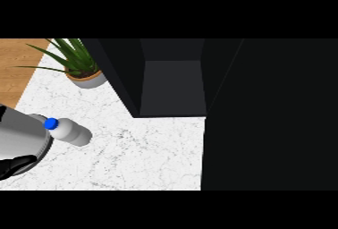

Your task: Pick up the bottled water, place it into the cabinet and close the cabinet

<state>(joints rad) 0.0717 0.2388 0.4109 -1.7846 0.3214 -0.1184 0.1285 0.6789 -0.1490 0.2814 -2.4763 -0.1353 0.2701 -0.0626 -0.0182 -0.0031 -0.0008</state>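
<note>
A tall black cabinet [271,112] fills the right half of the head view and runs across the top. Near the upper middle it has an open compartment [173,85] with a dark grey inside. The compartment is framed by slanting black panels, and nothing can be seen in it. A white marble counter [132,152] with fine grey veins spreads out in front of it and to its left. A strip of light wooden surface [16,67] borders the counter at the upper left. A grey object on the counter bulks in from the left edge as a rounded cylinder. At the counter's far left corner is a plant [82,67] with long narrow green leaves, in a small pale pot [89,80] just beside the cabinet's left panel. The bottled water [74,133] is on the counter at the left, well apart from the open compartment. It has a short, pale whitish-grey body with a rounded shoulder. Its bright blue cap [51,124] points to the upper left, right at the grey object's edge. From this steep angle I cannot tell whether it stands upright or leans. The black left hand [13,166] shows only as a dark shape at the lower left edge, and I cannot tell how its fingers are set.
</note>
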